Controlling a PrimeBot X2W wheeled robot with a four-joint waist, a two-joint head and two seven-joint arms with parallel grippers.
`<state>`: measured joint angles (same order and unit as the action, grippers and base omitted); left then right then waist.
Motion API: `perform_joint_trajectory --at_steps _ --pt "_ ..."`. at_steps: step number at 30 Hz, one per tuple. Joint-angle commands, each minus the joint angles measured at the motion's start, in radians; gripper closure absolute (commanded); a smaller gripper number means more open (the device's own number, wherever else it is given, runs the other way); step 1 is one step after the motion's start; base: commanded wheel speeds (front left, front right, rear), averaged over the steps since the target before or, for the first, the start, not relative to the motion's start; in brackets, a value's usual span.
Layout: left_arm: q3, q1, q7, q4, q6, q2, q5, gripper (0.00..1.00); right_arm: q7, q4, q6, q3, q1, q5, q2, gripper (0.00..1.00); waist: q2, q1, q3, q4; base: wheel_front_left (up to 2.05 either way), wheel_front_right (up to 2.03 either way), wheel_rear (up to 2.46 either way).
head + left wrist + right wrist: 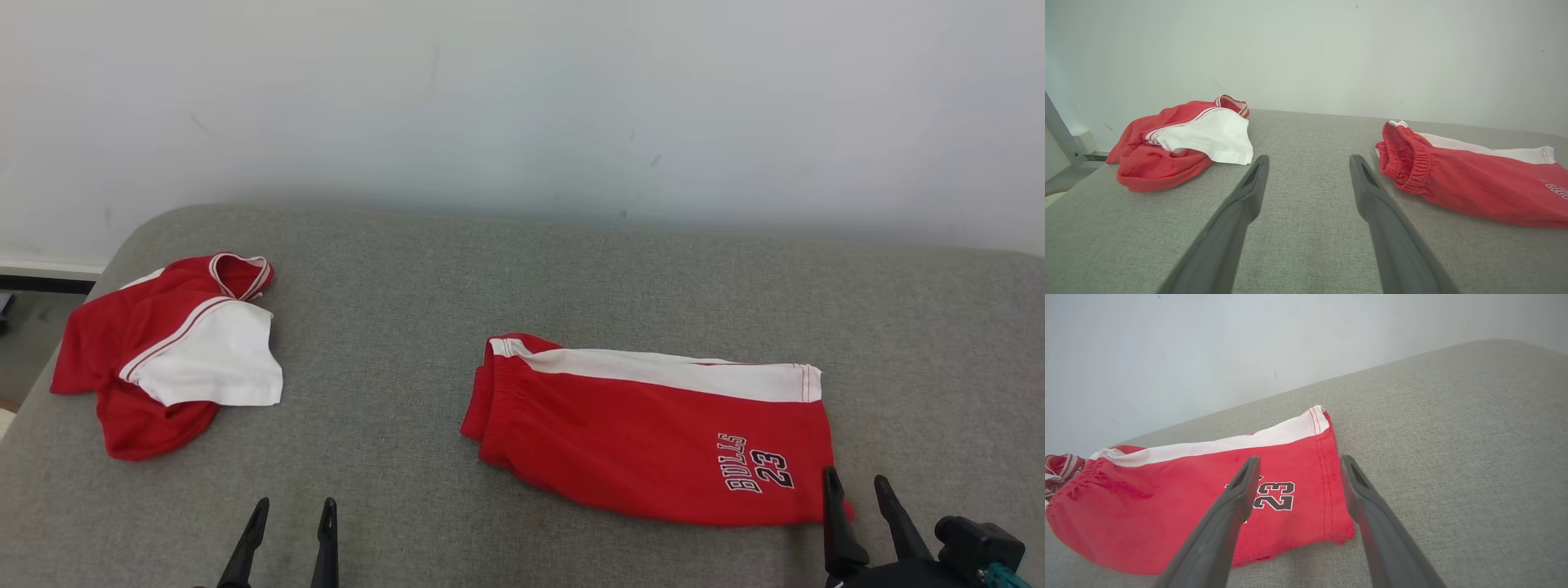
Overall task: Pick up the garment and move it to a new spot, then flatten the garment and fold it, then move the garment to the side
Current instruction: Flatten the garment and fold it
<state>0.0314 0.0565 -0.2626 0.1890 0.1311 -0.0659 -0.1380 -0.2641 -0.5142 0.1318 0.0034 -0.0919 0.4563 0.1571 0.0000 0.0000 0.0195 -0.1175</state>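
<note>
Next, with right end effector (855, 478) wide, empty at the hem of the apparently folded shorts (653, 433), right of centre on the pad (408, 367), move in and close on the cloth; left end effector (295, 505) likewise wide.

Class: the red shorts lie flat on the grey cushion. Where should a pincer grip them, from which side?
Likely the near hem corner of the shorts, from the robot's right: it lies thin and free, ahead of the open right pincer.
</note>
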Motion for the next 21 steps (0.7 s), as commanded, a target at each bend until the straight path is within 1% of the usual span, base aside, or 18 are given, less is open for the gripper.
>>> perform_joint_trajectory --at_steps 1,6,8,10,11,21 --pt "-0.004 0.007 -0.003 -0.004 -0.001 0.0 0.011 0.0 0.0 0.007 -0.002 -0.013 0.017 -0.019 -0.01 0.0 0.0 0.0 -0.001 0.004 0.0 0.0 0.0" --pt "-0.01 0.008 -0.003 -0.005 -0.001 0.002 0.013 0.0 0.0 0.013 -0.002 -0.036 0.015 -0.071 -0.017 0.0 0.0 0.0 -0.004 0.01 0.0 0.0 0.0" --pt "-0.013 0.008 -0.003 -0.007 -0.001 0.004 0.015 0.0 0.0 -0.017 -0.002 -0.028 -0.029 -0.111 -0.009 0.0 0.0 0.0 -0.009 0.012 0.0 0.0 0.0" --pt "-0.013 0.006 -0.003 -0.007 -0.001 0.006 0.018 0.0 0.0 -0.062 -0.002 -0.022 -0.068 -0.13 -0.001 0.0 0.0 0.0 -0.013 0.013 0.0 0.0 0.0" --pt "-0.013 0.006 -0.003 -0.007 -0.001 0.006 0.018 0.0 0.0 -0.062 -0.002 -0.022 -0.068 -0.13 -0.001 0.0 0.0 0.0 -0.013 0.013 0.0 0.0 0.0" --pt "0.011 -0.023 -0.003 0.006 -0.001 0.009 0.031 0.0 0.012 -0.392 -0.002 -0.035 -0.337 -0.191 0.044 0.0 0.0 0.0 -0.041 -0.017 0.0 0.0 0.0"
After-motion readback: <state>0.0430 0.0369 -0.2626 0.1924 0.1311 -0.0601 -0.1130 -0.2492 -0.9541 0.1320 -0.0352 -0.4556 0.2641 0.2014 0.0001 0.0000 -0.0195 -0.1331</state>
